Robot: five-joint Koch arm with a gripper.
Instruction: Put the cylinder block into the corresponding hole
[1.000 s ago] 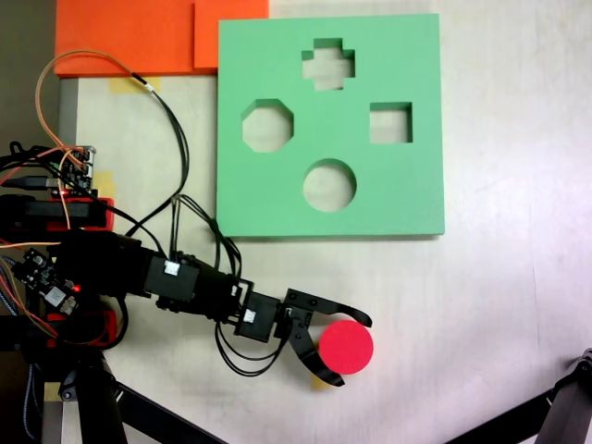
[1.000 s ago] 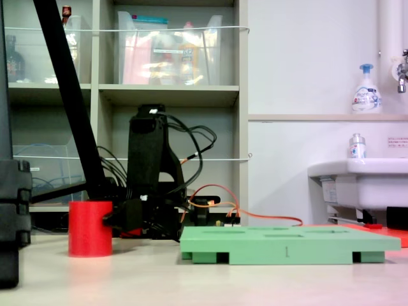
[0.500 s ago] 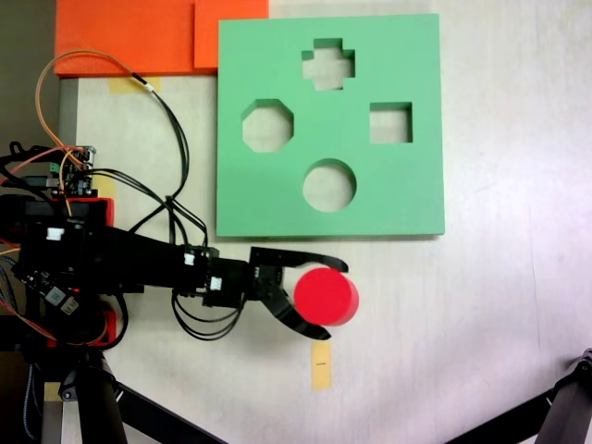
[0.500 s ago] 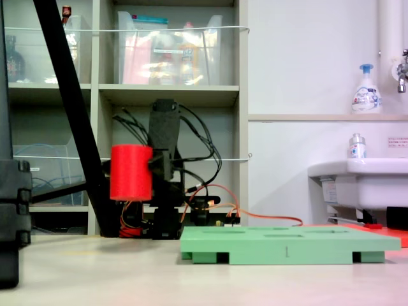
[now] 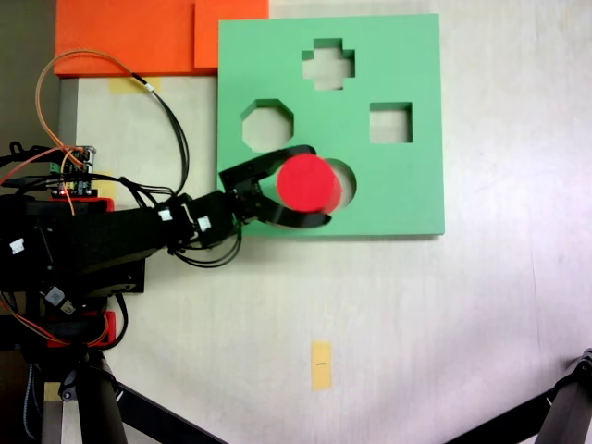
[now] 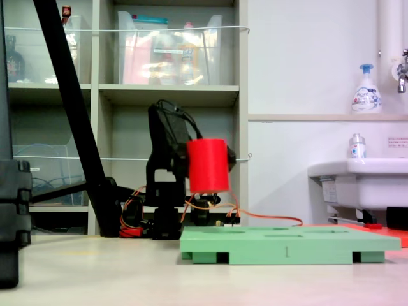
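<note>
The red cylinder block (image 5: 306, 183) (image 6: 208, 165) hangs in the air, held upright between the black jaws of my gripper (image 5: 313, 184), which is shut on it. It floats well above the green foam board (image 5: 407, 194) (image 6: 287, 244). From above, the block covers the left part of the round hole (image 5: 345, 184), whose right edge still shows. An octagonal cutout (image 5: 268, 120) lies just up and left of the gripper.
The board also has a cross cutout (image 5: 328, 64) and a square cutout (image 5: 390, 122). Orange foam sheets (image 5: 139, 35) lie at the top left. Loose wires (image 5: 166, 120) run left of the board. A yellow tape mark (image 5: 320, 364) is on the table below.
The gripper lifted the block off the table, then carried it up and over the board's near edge to the round hole. The tape mark under it came into view.
</note>
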